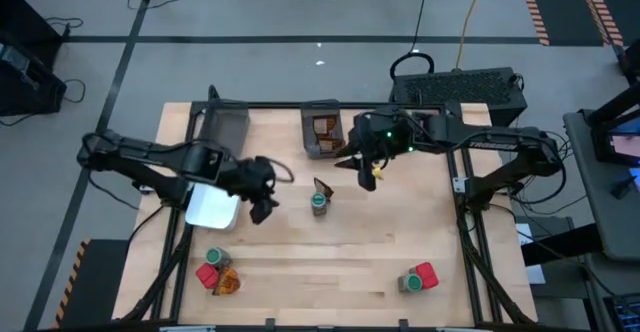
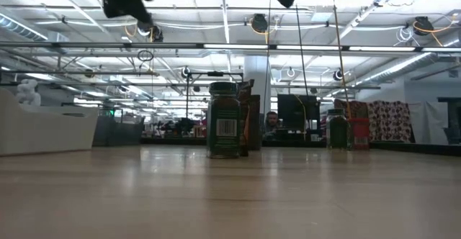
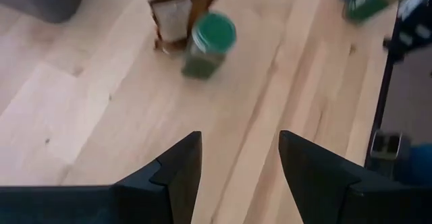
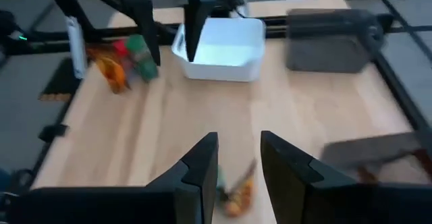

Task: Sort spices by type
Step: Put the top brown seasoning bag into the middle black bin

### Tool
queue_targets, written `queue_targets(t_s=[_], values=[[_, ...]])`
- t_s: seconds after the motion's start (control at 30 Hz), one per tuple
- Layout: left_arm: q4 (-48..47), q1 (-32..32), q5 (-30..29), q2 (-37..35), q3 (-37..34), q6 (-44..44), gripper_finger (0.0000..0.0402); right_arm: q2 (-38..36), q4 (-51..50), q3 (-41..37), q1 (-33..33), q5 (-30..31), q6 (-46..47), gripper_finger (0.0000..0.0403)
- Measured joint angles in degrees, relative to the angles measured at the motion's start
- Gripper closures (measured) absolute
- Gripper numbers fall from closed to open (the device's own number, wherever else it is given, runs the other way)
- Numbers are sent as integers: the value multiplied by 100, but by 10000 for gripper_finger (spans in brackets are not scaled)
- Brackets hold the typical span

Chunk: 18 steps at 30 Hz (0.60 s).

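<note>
- You have three green-lidded jars [image 1: 319, 202] on the bench [image 1: 330, 262], two red containers [image 1: 424, 271], brown packets [image 1: 322, 186].
- Left tool [image 1: 263, 210]: fingers apart, empty.
- Right tool [image 1: 367, 180]: fingers apart, empty.

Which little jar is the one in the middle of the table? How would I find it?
Start at the wooden table and look to its middle, between the two arms. There stands a round green-lidded jar, upright, with a brown packet right beside it. The other green-lidded jars lie near the front corners, beside red containers.
</note>
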Motion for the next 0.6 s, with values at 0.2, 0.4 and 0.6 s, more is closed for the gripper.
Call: queue_targets(t_s=[0.2, 0.4, 0.6], values=[[-599, -540, -139, -148, -2, 47, 199, 232, 671, 4, 391, -85, 588, 308], [-703, -1208, -452, -484, -2, -165, 199, 648, 1325, 4, 740, -90, 533, 308], [-719, -1734, -978, -670, -2, -436, 199, 952, 1602, 2, 999, -92, 688, 308]])
